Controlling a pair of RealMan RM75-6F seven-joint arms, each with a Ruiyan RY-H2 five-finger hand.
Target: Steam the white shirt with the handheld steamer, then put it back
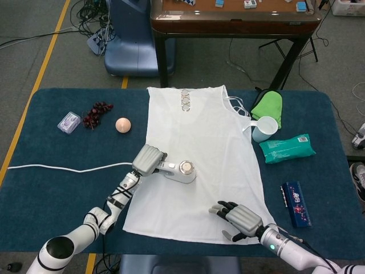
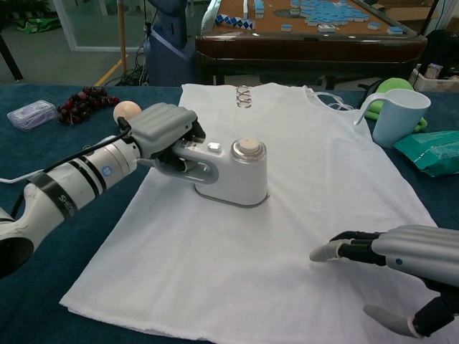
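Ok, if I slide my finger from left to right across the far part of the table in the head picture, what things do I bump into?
Plastic box → grapes → peach-coloured ball → white shirt → white cup → green packet.

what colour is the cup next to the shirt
White, or very pale blue; the cup shows best in the chest view, right of the shirt.
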